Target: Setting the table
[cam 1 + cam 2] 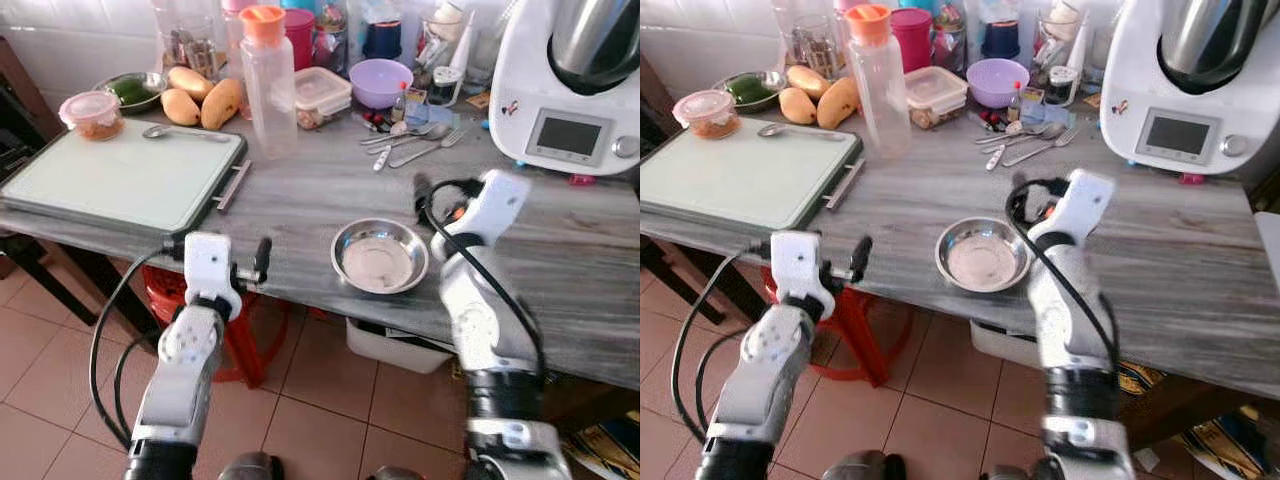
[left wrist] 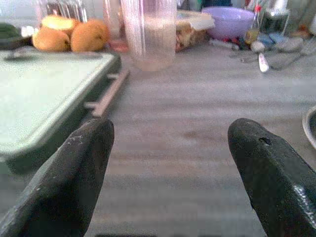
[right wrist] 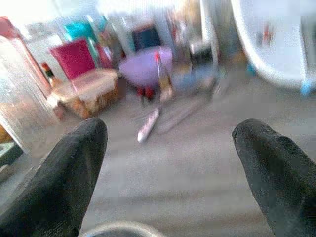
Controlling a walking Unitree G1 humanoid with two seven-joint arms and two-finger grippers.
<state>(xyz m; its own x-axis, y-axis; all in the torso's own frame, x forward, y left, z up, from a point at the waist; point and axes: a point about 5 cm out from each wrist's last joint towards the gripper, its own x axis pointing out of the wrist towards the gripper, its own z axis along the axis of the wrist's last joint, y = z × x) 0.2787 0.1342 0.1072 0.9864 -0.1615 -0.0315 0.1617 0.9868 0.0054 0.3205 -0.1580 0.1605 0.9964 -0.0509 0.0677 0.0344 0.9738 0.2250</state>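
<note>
A small steel bowl (image 1: 380,256) sits empty near the front edge of the grey wooden table (image 1: 300,200). Beyond it lie several spoons and a fork (image 1: 415,140). A pale green tray (image 1: 125,175) lies on the table's left end, with a spoon (image 1: 185,132) at its far edge. My left gripper (image 2: 170,143) hovers open at the table's front edge, between tray and bowl, holding nothing. My right gripper (image 3: 170,143) is open just right of and above the bowl, pointing toward the cutlery. The bowl's rim (image 3: 116,228) shows below its fingers.
A clear bottle with an orange cap (image 1: 268,80), mangoes (image 1: 200,100), a purple bowl (image 1: 380,82), lidded containers and jars crowd the back of the table. A white kitchen machine (image 1: 570,90) stands at the back right. A red stool (image 1: 250,340) and a white bin (image 1: 395,350) sit under the table.
</note>
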